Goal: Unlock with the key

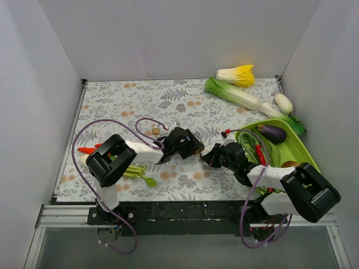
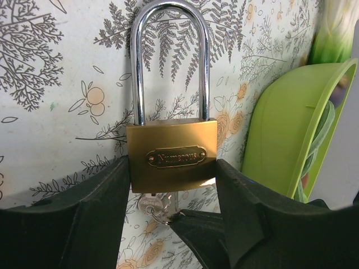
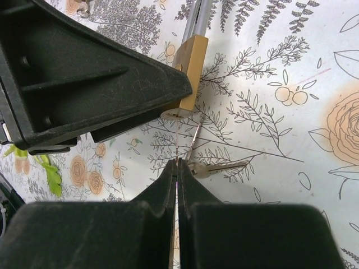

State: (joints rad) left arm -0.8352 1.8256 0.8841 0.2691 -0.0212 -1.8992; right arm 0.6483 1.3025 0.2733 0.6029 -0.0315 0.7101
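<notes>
L end effector (image 2: 171, 182) is part open, clamping brass padlock (image 2: 171, 140) by its body sides, shackle up, over mid desk (image 1: 112, 106) nearer the front edge. The key (image 3: 216, 168) sits at padlock's underside, spare on the ring beside it. R end effector (image 3: 177, 168) is fully closed, pinching the key's blade.

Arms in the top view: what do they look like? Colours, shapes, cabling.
The left arm and right arm match: white links between blocky black joint housings. Loose purple cables loop along each arm. The left end effector and right end effector are black. The wrist views show wedge-shaped matte black fingers, lightly scratched. No markings are legible.
</notes>
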